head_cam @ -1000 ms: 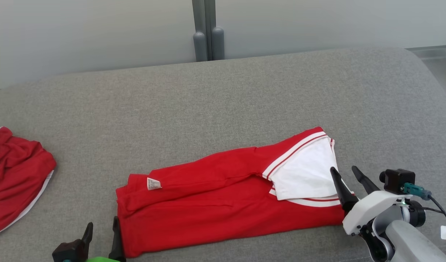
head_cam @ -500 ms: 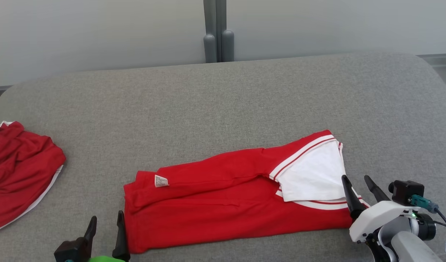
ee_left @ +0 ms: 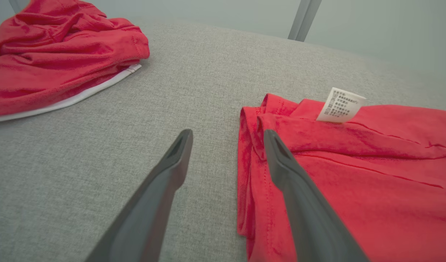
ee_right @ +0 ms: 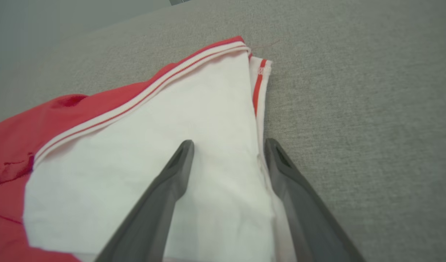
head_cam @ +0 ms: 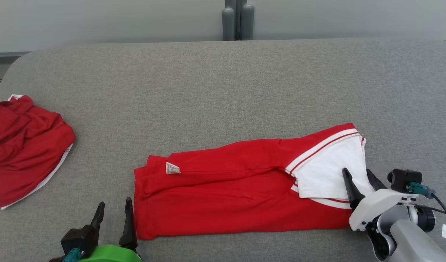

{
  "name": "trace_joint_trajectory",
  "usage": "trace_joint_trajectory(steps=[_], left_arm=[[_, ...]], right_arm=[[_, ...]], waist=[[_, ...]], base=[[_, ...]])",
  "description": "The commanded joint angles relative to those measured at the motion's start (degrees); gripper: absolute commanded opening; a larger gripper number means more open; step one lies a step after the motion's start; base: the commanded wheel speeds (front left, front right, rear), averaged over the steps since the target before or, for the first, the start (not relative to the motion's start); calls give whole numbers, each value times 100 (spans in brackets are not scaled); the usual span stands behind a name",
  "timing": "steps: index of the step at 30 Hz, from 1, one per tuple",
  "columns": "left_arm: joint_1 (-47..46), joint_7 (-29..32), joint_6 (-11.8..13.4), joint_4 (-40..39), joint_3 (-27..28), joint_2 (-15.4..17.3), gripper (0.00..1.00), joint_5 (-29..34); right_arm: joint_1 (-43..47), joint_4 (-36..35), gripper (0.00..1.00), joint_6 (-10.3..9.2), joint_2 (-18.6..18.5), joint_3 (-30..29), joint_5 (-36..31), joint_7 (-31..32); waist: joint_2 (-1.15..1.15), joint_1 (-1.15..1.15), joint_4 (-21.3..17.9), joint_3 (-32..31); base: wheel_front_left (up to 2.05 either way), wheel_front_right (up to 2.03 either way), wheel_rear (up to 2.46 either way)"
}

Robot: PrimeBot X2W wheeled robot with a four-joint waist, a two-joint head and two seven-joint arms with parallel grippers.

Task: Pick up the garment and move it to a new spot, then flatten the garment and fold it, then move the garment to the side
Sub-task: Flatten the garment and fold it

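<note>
The garment [head_cam: 226, 193] is red with a white, red-striped panel [head_cam: 328, 171] at its right end and a small label [head_cam: 172, 168]. It lies folded into a long band on the grey cushioned surface [head_cam: 223, 91]. My left gripper [head_cam: 114, 203] stands open at its left end. In the left wrist view this gripper [ee_left: 227, 133] straddles the garment's [ee_left: 354, 174] edge, one finger over the cloth and one over the grey surface. My right gripper [head_cam: 357, 171] is open over the white panel. In the right wrist view it [ee_right: 228, 142] spans the panel's [ee_right: 135, 153] right edge.
A second red garment [head_cam: 26, 145] lies crumpled at the far left; the left wrist view shows it [ee_left: 55, 54] at the upper left. A grey post [head_cam: 237, 18] stands behind the far edge. Bare grey surface stretches behind and to the right of the folded garment.
The head camera has moved, shifting the whole picture to the right. My right gripper now reaches a little further over the white panel. Both grippers remain open.
</note>
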Motion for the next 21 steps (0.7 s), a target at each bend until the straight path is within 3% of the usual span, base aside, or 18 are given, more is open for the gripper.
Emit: trace_joint_trajectory(steps=[1,9,10,11,12,13,21], left_arm=[[-76,4,40,0,-2,15,100,-58],[-112,4,11,-3,-25,15,100,-110],[-117,4,16,-6,-33,15,100,-118],[-123,4,18,-5,-36,14,100,-126],[-123,4,18,-5,-36,14,100,-126],[-128,4,16,-1,-42,14,100,-134],[-131,4,-3,23,-51,14,100,-132]], right_arm=[[-44,167,100,-8,49,61,105,53],[-95,635,100,6,337,640,452,267],[-106,657,80,6,340,707,488,266],[-124,685,48,7,334,767,522,270],[-124,685,48,7,334,767,522,270],[-154,714,3,8,323,818,557,263],[-481,1139,0,-19,-113,703,694,27]], waist=[[0,0,93,64],[0,0,121,104],[0,0,117,107],[0,0,115,108],[0,0,115,108],[0,0,111,107],[0,0,93,80]], base=[[0,0,0],[0,0,0],[0,0,0],[0,0,0],[0,0,0],[0,0,0],[0,0,0]])
